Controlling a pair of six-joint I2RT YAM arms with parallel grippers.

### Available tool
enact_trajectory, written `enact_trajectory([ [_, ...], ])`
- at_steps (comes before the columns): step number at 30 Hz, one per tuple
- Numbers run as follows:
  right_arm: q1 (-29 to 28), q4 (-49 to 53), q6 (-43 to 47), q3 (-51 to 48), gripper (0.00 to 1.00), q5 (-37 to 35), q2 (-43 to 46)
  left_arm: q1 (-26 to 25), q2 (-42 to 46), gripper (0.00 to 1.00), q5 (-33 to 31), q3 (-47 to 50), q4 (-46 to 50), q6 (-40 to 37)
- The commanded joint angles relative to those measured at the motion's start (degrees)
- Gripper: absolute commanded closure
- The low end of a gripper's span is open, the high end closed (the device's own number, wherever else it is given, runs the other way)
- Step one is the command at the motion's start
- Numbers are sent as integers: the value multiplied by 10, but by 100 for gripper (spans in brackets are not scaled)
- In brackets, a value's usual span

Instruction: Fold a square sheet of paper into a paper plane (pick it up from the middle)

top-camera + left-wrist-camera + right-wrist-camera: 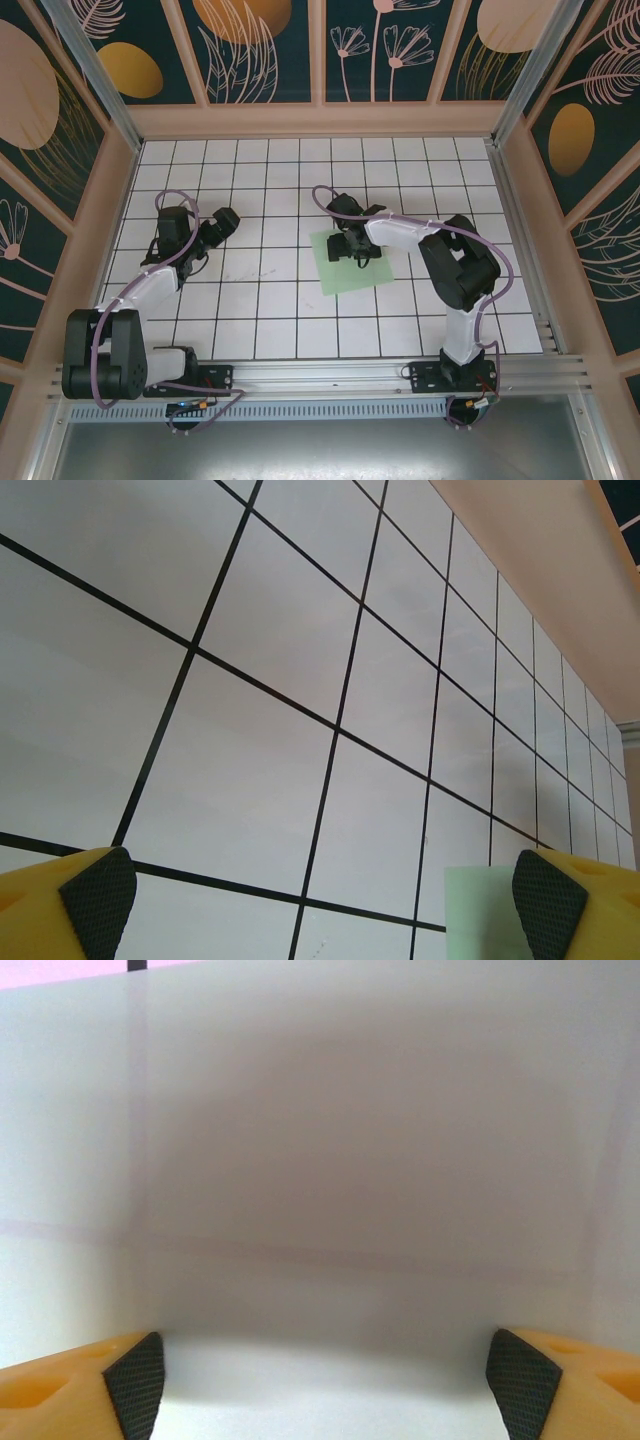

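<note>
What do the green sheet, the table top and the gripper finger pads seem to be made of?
Green sheet: probably thin paper with a matte finish; it lies flat and shows no shine.
Table top: a smooth white board with black grid lines, perhaps laminate, given its soft sheen.
Finger pads: seemingly dark rubber, with a fine dotted texture.

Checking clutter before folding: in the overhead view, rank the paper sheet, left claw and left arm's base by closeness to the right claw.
1. square sheet of paper: directly beneath the right claw.
2. left claw: off to its left.
3. left arm's base: near-left edge.
</note>
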State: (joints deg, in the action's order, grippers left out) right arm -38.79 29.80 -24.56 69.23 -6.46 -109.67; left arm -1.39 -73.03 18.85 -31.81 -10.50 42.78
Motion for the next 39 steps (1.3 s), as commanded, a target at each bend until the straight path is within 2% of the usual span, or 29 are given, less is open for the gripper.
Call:
enact_trajectory([
  [1,8,1,-8,-38,17,-9,-56,2,-4,2,10,9,-23,7],
  [16,24,-5,-23,-41,32,-20,-14,2,-6,1,18,16,-29,13],
  [20,24,-24,-27,-34,42,-1,9,1,-9,2,40,22,-47,23],
  [23,30,-81,-39,-44,51,52,36,-4,-15,1,75,32,-80,38],
  [26,44,-173,-66,-69,56,170,69,-22,-24,2,120,43,-124,55],
  [30,58,-307,-109,-106,57,300,108,-63,-45,3,170,49,-185,80],
  [33,71,-386,-153,-128,57,380,119,-91,-67,5,215,60,-269,125],
  [39,103,-506,-241,-168,57,477,127,-118,-109,15,259,85,-424,217],
])
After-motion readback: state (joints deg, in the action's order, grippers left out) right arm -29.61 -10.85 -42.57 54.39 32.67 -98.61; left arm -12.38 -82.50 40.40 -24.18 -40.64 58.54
